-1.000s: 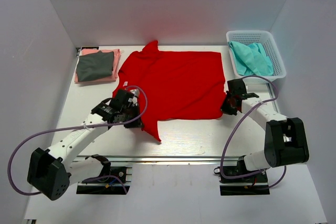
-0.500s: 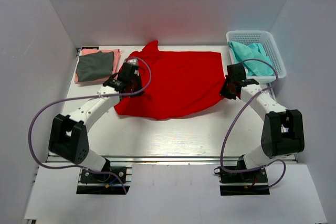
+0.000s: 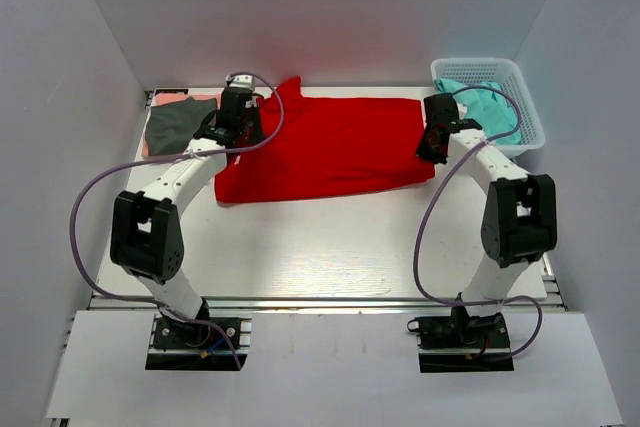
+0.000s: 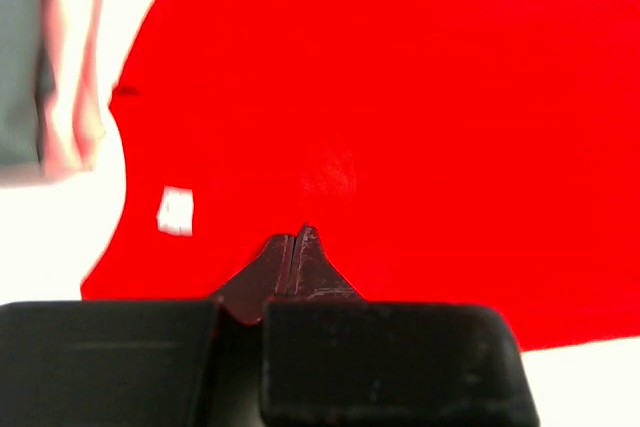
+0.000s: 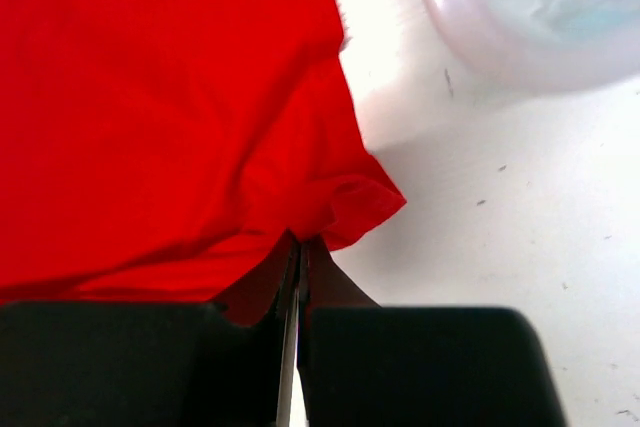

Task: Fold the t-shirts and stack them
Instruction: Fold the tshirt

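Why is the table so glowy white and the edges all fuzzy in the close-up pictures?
Left wrist view: the table is blown out to white and the folded t-shirts at the left are blurred. Right wrist view: the basket is soft and glary, the red t-shirt sharper. Top view: evenly lit.

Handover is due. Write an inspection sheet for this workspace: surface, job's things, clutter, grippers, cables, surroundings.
Surface: white table, shirts on its far half.
Job's things: red t-shirt lying wide across the middle; grey t-shirt folded on a pink t-shirt, far left.
Clutter: white basket at far right, holding teal cloth.
Grippers: left gripper and right gripper, jaws shut on the red t-shirt's opposite edges.
Cables: purple cables loop off each arm; the right one passes over the basket.
Surroundings: plain white walls; nothing else seen.
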